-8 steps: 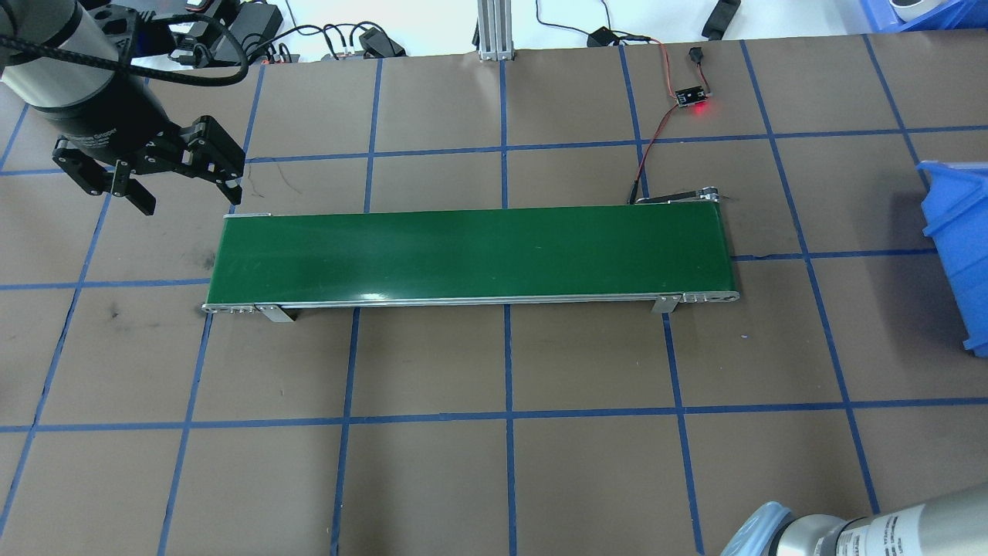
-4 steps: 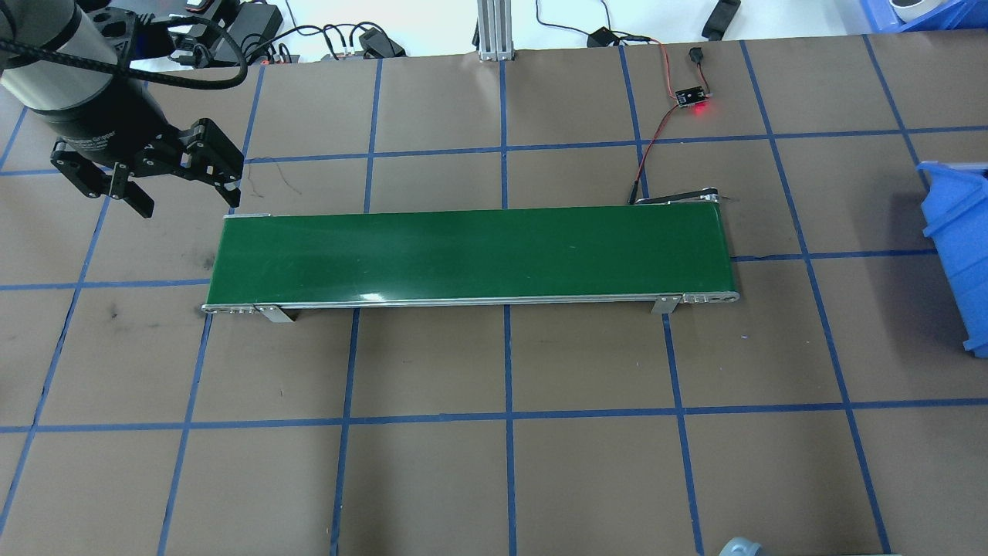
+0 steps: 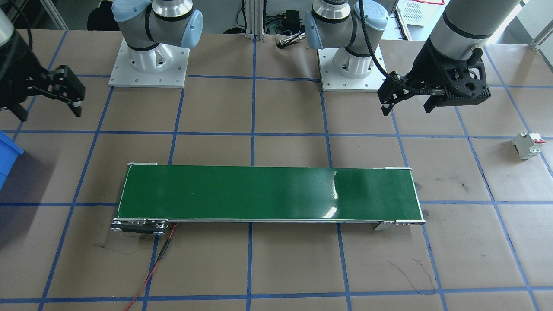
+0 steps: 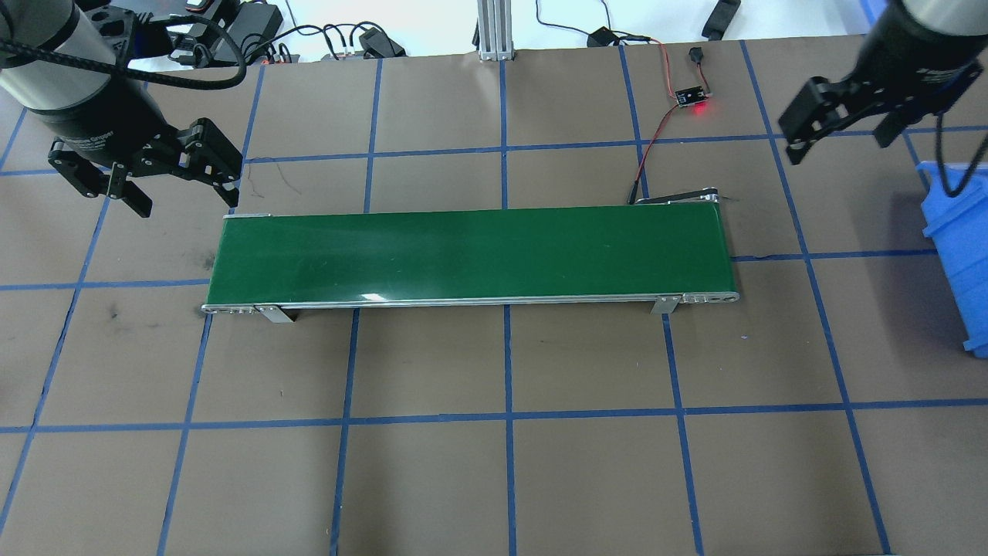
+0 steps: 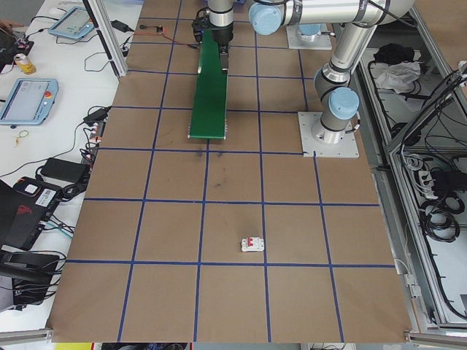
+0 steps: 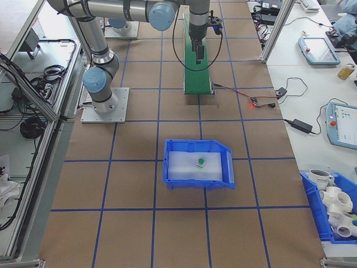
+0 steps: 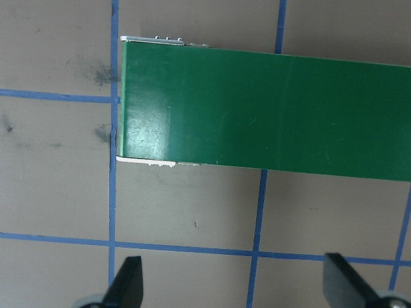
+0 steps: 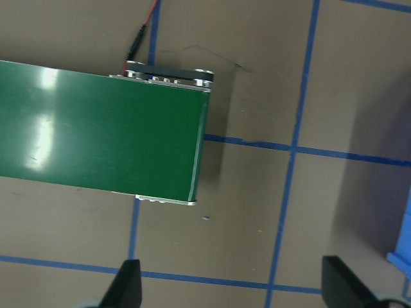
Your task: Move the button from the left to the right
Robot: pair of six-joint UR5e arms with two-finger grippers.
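The button (image 6: 200, 162), a tiny part with a green cap, lies inside the blue bin (image 6: 198, 181) on its pale floor, apart from both grippers. My left gripper (image 4: 185, 193) hangs open and empty above the table, just beyond the left end of the green conveyor belt (image 4: 471, 255). In its wrist view the left gripper (image 7: 232, 276) has wide-spread fingers over bare paper. My right gripper (image 4: 841, 143) is open and empty too, high beside the belt's right end and close to the bin (image 4: 961, 255). The button shows only in the exterior right view.
A white circuit breaker (image 3: 527, 144) with a red tab lies on the table out on my left side. A red wire and a small lit board (image 4: 692, 96) sit behind the belt's right end. Cables and devices line the table's far edge.
The right arm left the bottom right corner of the overhead view and now hangs at the upper right, near the bin. The left gripper has barely shifted.
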